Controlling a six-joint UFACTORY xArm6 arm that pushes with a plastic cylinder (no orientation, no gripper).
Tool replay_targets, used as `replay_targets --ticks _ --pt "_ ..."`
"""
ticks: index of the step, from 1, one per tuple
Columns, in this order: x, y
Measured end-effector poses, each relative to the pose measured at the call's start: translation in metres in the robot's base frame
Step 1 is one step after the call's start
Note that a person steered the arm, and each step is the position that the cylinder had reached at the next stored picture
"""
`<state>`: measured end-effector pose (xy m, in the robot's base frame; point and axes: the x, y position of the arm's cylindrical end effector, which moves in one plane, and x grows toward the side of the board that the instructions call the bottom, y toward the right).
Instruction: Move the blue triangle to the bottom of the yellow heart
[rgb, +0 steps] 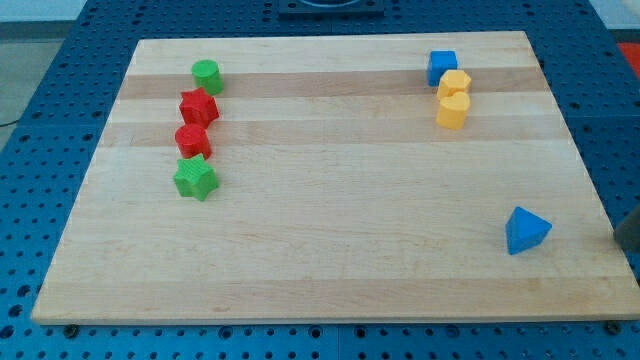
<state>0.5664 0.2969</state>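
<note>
The blue triangle (526, 230) lies near the board's lower right corner. The yellow heart (452, 110) sits at the upper right, well above the triangle and to its left. It touches another yellow block (454, 84) just above it. A dark blurred shape at the view's right edge looks like my rod, with my tip (619, 240) a little to the right of the blue triangle and apart from it. Most of the rod is cut off by the frame.
A blue cube (442, 67) sits above the yellow pair. At the upper left, a green cylinder (206, 75), a red star (198, 106), a rounded red block (192, 139) and a green star (195, 178) stand in a column. The wooden board (330, 250) rests on a blue perforated table.
</note>
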Motion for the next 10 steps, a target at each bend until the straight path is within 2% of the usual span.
replay_targets --ticks 1,6,9,10 --pt "0.007 -0.03" --pt "-0.029 -0.139" --pt "-0.074 -0.131" --pt "-0.085 -0.151"
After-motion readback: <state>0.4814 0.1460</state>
